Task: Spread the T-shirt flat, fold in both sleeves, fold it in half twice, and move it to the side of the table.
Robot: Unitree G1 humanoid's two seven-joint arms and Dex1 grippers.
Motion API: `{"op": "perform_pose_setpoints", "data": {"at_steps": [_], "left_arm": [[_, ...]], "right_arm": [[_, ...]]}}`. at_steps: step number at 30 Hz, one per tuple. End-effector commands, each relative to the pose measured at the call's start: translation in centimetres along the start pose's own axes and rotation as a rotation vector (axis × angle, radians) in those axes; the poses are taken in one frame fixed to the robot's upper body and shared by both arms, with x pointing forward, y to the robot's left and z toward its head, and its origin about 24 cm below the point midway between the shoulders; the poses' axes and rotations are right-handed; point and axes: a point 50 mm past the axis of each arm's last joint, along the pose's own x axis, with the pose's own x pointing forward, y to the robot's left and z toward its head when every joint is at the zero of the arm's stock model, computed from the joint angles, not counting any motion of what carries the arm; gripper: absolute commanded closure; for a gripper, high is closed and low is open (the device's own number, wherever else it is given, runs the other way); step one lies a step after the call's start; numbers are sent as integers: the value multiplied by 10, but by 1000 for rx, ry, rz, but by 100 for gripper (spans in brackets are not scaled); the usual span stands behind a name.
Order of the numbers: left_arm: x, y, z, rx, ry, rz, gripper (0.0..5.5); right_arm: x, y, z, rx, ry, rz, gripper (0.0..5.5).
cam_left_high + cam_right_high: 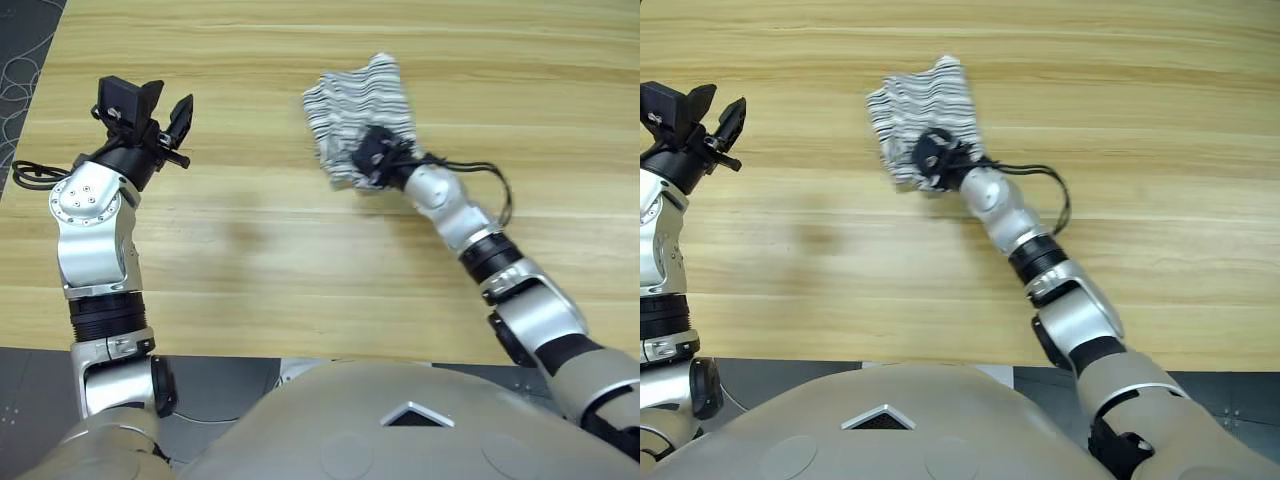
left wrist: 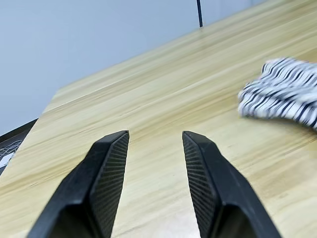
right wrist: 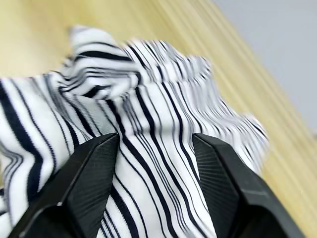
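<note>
We start at the right gripper (image 3: 154,141): its two black fingers (image 3: 94,173) stand apart, and striped cloth bulges up between them and over their tips. We cannot tell whether the pads press on any fold, since the fabric hides the contact. In the head views this gripper sits pushed into the near edge of the T-shirt (image 1: 358,95), with the right arm stretched forward and inward across the table (image 1: 300,250). A black cable (image 1: 485,172) loops off the wrist just behind it.

The T-shirt is white with thin dark stripes. It lies crumpled in a small bunched heap, not spread out, around the middle of the table's width and toward the far side. We can make out no sleeves in the bundle.

The left gripper (image 1: 168,108) is well apart from the shirt, held above the left part of the table near its left edge. Its fingers are partly open, bare wood shows between them, and it is empty. From its own wrist camera we see the striped heap lying off to one side on the light wooden top, and a pale wall (image 2: 74,39) beyond the table's far edge

Dark patterned floor (image 1: 25,60) runs beside the table's left edge
</note>
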Motion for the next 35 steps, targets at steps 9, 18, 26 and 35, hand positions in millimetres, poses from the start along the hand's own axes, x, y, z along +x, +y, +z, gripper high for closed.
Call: {"op": "perform_pose_setpoints", "data": {"at_steps": [9, 18, 26, 35], "left_arm": [[-7, -5, 0, -19, -27, 8, 349], [-16, 3, -2, -34, -36, 50, 349], [-14, -7, 1, -60, -103, 69, 349], [-13, -48, -16, -150, -240, 72, 349]], "right_arm": [[-121, -78, -138, 462, 357, -78, 278], [-157, -100, -143, 630, 185, -200, 278], [-144, -146, 5, 516, -617, -491, 278], [-105, -67, -9, 523, -526, -587, 278]]}}
